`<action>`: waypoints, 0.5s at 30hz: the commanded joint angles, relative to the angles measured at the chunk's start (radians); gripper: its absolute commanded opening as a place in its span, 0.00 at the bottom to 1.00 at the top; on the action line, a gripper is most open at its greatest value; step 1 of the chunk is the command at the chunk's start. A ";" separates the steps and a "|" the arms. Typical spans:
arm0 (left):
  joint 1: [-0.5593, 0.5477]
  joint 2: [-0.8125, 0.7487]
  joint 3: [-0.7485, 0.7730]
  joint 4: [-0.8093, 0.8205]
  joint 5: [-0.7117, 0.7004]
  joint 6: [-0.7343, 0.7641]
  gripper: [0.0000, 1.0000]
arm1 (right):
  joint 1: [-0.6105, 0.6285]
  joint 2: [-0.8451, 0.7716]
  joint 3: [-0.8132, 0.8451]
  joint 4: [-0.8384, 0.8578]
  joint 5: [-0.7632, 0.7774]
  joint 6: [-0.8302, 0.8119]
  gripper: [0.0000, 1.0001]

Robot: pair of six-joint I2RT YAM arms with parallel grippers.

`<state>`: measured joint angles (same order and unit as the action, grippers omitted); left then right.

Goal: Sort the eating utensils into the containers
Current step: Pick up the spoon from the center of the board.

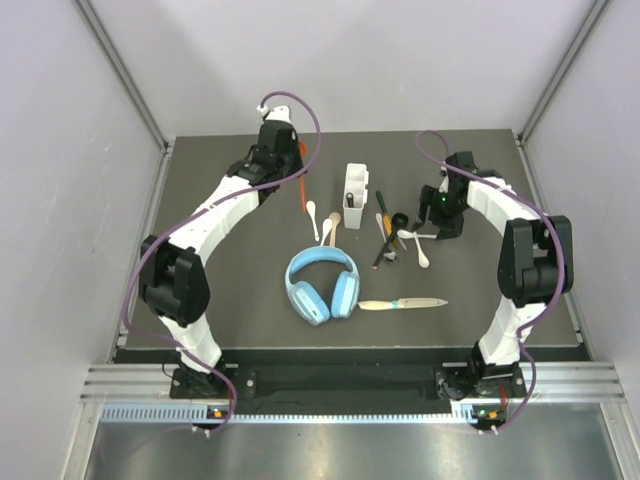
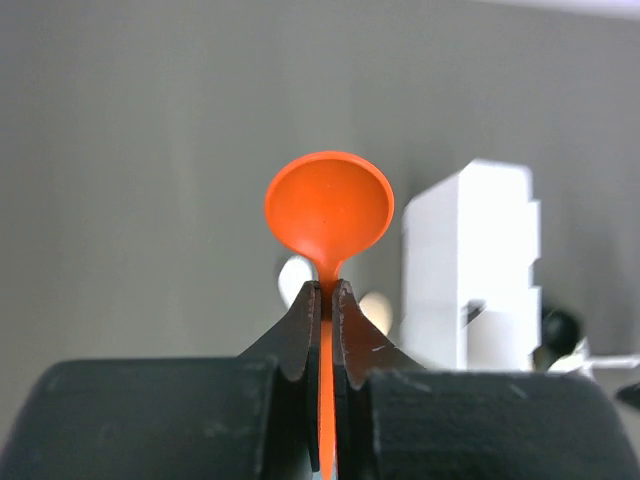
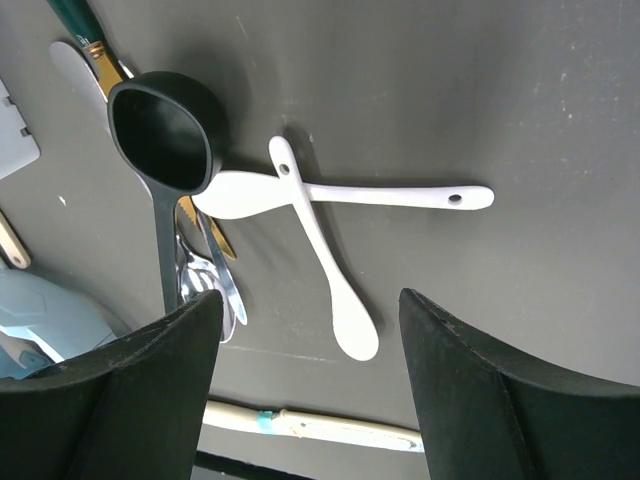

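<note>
Orange spoon point(image 2: 328, 215) clenched in the left end effector point(image 2: 328, 305), left of the white caddy point(image 1: 356, 183). Right end effector point(image 3: 310, 320) hangs released over two crossed white spoons point(image 3: 300, 190) on a dark table point(image 1: 230, 300) between pale grey walls point(image 1: 60, 150).

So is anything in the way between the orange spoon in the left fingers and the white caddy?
Nothing visible does. The orange spoon, pinched in the left fingers, has only bare tabletop between it and the caddy. The small white spoons lie nearer the arms' bases, off that line.
</note>
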<state>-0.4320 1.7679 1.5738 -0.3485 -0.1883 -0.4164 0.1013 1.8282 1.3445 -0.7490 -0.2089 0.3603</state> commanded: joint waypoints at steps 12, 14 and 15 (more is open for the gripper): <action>-0.162 0.197 0.228 0.425 -0.016 0.061 0.00 | -0.014 -0.021 0.041 -0.012 -0.004 -0.006 0.71; -0.174 0.220 0.238 0.436 -0.017 0.068 0.00 | -0.014 -0.029 0.033 -0.010 -0.004 -0.006 0.71; -0.185 0.225 0.239 0.436 -0.028 0.077 0.00 | -0.015 -0.036 0.022 -0.010 -0.004 -0.007 0.71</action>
<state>-0.5907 1.9663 1.7630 -0.0025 -0.1986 -0.3752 0.1013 1.8286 1.3506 -0.7532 -0.2115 0.3599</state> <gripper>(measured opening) 0.031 0.712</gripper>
